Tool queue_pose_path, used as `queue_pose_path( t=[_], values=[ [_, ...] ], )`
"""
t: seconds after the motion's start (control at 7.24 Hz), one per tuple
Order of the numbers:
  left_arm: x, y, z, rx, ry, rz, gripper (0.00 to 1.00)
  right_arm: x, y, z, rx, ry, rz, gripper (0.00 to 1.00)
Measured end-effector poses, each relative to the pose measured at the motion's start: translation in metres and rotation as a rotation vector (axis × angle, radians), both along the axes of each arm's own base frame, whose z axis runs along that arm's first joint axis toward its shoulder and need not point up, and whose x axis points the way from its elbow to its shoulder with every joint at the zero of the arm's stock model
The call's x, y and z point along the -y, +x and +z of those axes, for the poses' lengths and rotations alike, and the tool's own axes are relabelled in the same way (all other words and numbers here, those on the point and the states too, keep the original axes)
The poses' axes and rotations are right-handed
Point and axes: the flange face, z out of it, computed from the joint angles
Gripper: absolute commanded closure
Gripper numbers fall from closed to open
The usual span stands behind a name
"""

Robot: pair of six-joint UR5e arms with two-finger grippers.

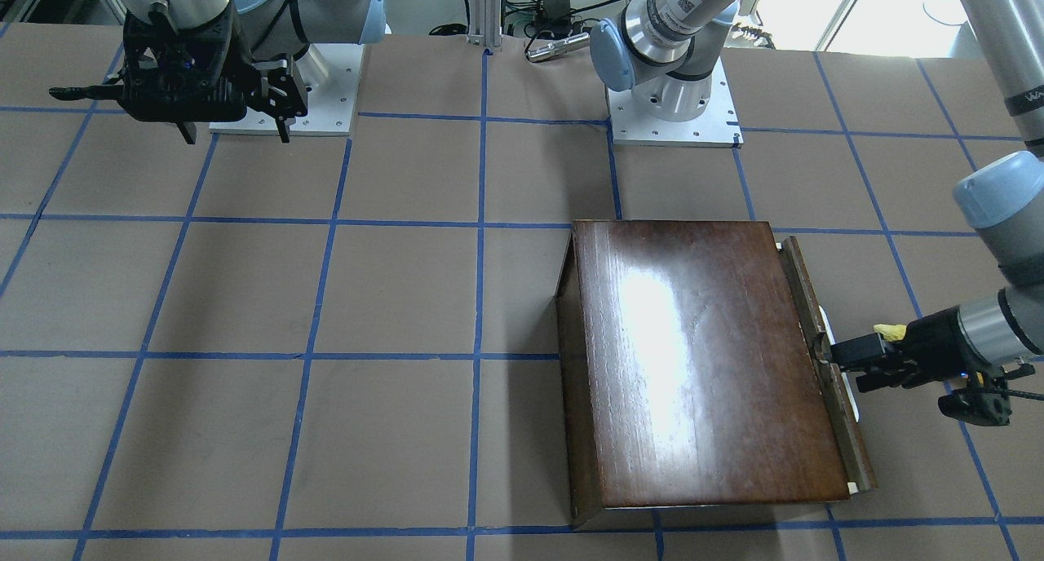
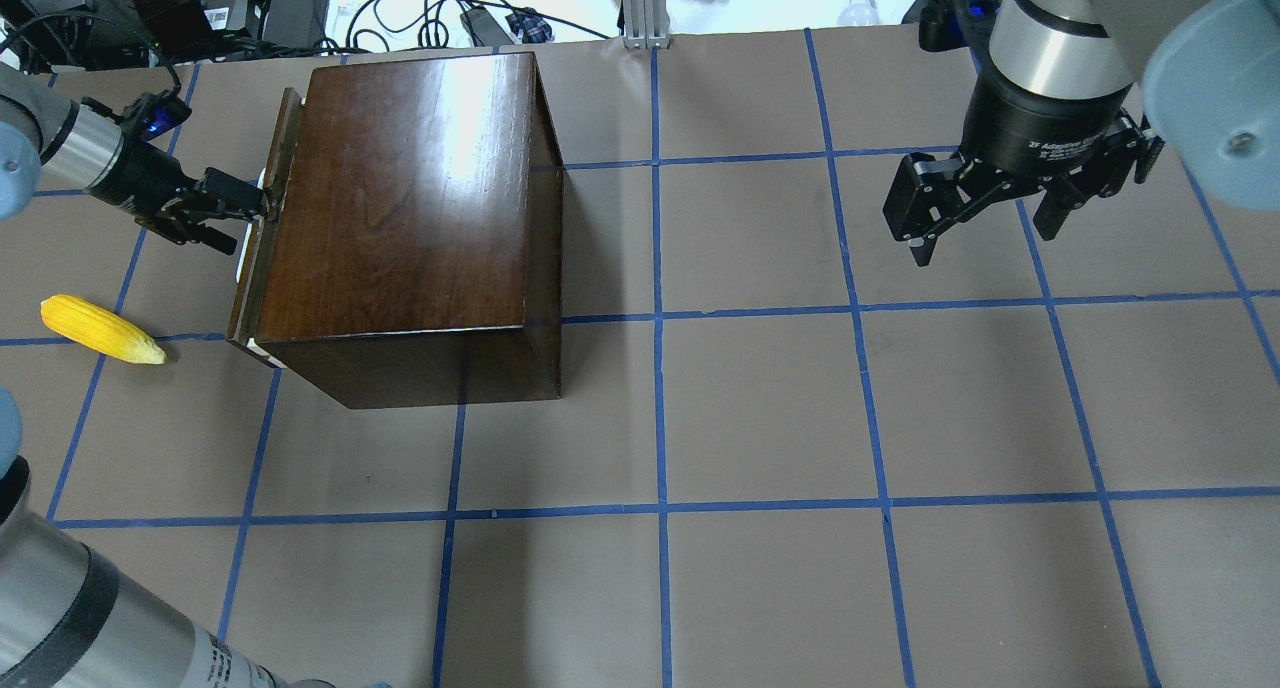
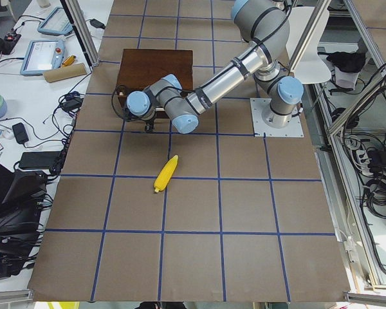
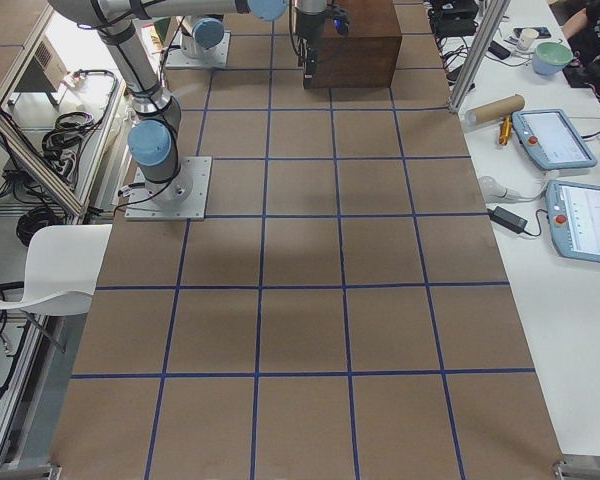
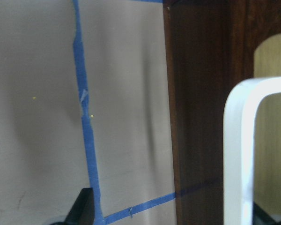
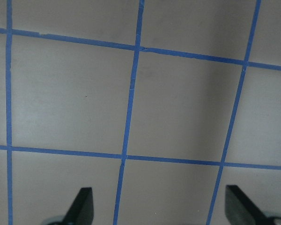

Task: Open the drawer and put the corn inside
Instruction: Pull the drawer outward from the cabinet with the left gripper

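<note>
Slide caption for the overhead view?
Left claw at the drawer front, corn on the table nearby, right claw open.

- Brown table cover (image 2: 760, 408), blue-taped in squares, across the middle of the frame.
- Two tablets (image 4: 552, 138), right edge.
- Cardboard tube (image 4: 494, 108), upper right.
- White chair (image 4: 60, 265), left edge.
- Green bowl (image 4: 554, 55), top right.

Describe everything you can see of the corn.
The corn is a small, bright yellow cob with a bumpy, ribbed surface that looks like plastic. It is blunt at one end and tapers to a narrow tip at the other. It lies flat on its side on the brown table, over a crossing of blue tape lines. It sits apart from the dark box, with its tip nearer the box. Nothing but the table touches it.
</note>
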Motion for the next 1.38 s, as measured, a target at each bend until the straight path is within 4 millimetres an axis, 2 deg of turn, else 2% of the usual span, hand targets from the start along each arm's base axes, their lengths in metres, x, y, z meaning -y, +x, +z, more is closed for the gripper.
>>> queue_pose_path(
  t=[0.41, 0.83, 1.38],
  values=[
    [-0.008, 0.024, -0.001, 0.021, 0.009, 0.023, 0.00, 0.000, 0.000, 0.000, 0.000, 0.000, 0.000, 0.00],
    [-0.011, 0.036, 0.002, 0.036, 0.005, 0.036, 0.00, 0.000, 0.000, 0.000, 0.000, 0.000, 0.000, 0.00],
    [-0.021, 0.066, 0.002, 0.061, -0.004, 0.065, 0.00, 0.000, 0.000, 0.000, 0.000, 0.000, 0.000, 0.00]
  ],
)
